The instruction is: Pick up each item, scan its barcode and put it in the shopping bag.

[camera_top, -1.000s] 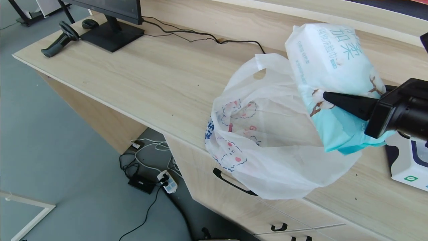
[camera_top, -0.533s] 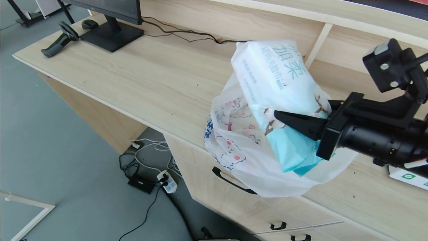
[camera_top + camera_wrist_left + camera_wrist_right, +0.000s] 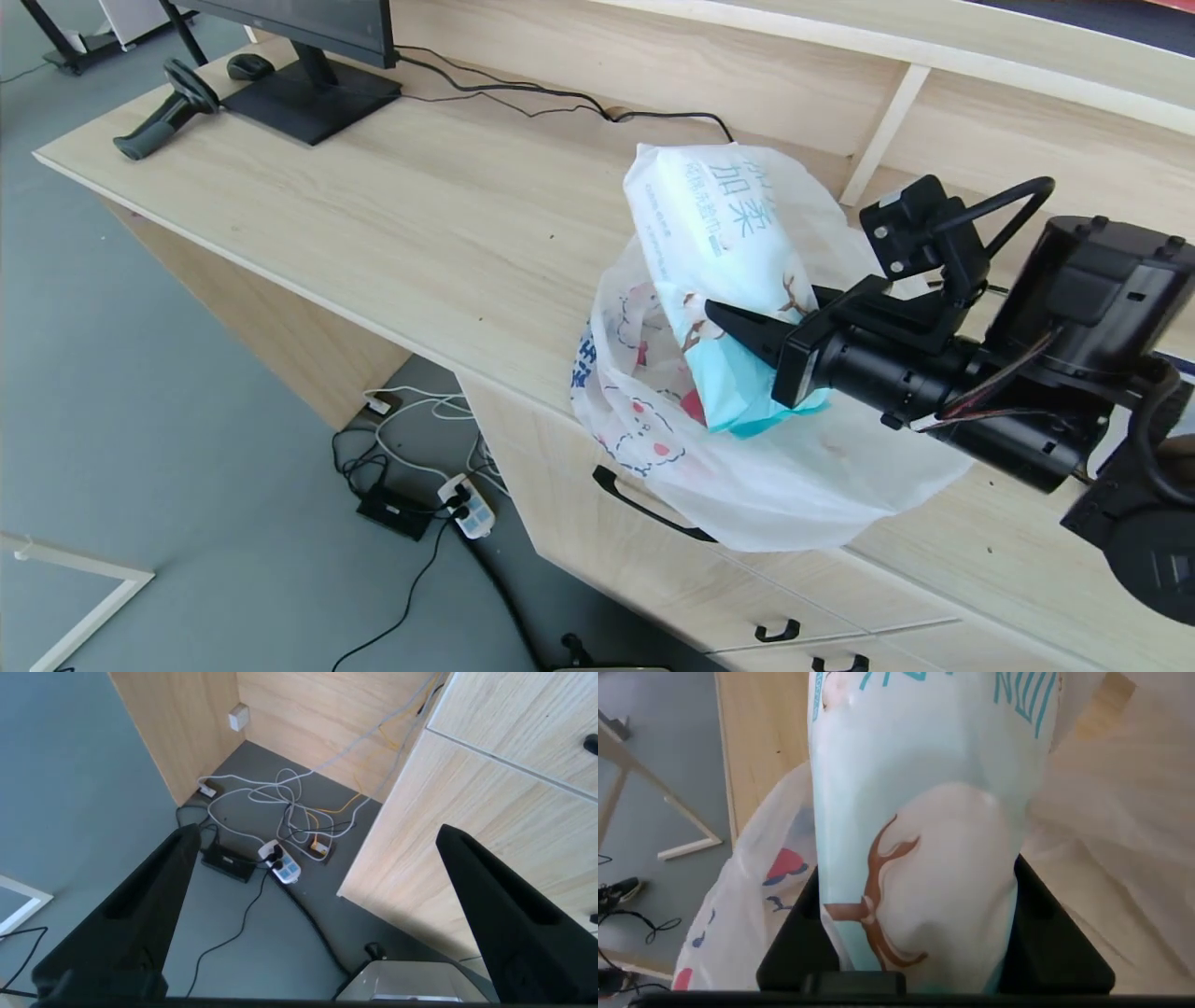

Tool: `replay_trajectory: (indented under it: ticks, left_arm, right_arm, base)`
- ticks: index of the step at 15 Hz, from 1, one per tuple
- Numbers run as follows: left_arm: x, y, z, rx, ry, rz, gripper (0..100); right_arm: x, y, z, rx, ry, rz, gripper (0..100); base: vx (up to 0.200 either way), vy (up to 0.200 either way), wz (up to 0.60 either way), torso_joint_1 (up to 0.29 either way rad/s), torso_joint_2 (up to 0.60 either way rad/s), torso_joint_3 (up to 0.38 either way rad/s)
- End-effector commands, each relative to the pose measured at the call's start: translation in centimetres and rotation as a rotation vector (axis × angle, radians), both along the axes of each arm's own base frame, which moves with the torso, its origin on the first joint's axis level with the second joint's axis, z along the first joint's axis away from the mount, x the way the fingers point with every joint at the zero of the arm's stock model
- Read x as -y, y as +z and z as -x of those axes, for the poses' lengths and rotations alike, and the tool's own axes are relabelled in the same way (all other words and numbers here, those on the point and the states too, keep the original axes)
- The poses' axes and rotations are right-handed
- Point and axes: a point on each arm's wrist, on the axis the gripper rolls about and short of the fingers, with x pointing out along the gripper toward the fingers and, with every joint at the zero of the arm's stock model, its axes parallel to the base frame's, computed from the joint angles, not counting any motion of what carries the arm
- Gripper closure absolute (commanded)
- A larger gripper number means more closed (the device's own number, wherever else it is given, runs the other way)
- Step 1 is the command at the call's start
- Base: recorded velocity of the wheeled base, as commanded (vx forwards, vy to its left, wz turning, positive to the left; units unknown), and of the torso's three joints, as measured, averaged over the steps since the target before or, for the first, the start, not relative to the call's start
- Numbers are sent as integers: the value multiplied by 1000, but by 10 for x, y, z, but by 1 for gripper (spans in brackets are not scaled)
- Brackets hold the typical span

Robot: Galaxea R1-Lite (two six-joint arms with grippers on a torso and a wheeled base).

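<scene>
The right gripper is coming in from 3 o'clock, and its jaws are clamping the white-and-teal tissue pack low on its body. The right wrist view is showing the same grip, one black finger on each side of the pack's wrapper. The pack is standing tilted, its teal end down in the open mouth of the shopping bag and its white end poking out toward 12 o'clock. The bag is sitting on the desk, sagging over the near edge at about 5 o'clock. Out at 10 o'clock a handheld scanner is lying beside the monitor stand. The left gripper is hanging over the floor cables, jaws spread wide and holding nothing.
</scene>
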Motion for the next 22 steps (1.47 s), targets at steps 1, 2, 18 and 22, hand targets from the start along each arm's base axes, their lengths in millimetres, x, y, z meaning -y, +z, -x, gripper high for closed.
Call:
replay_trajectory:
  ticks: [1, 2, 18, 22]
  left_arm:
    - [0, 0, 0, 1, -1, 0, 0]
    - [0, 0, 0, 1, -1, 0, 0]
    - [0, 0, 0, 1, 1, 0, 0]
    - [0, 0, 0, 1, 0, -1, 0]
  right_arm:
    - [19, 2, -15, 17, -65, 7, 100]
    - [33, 6, -18, 36, -90, 16, 100]
    - [63, -29, 31, -63, -67, 98, 100]
    - [61, -34, 32, -85, -57, 104, 0]
  base:
    - [0, 0, 0, 0, 0, 0]
    - [0, 0, 0, 0, 0, 0]
    - [0, 0, 0, 0, 0, 0]
    - [0, 0, 0, 0, 0, 0]
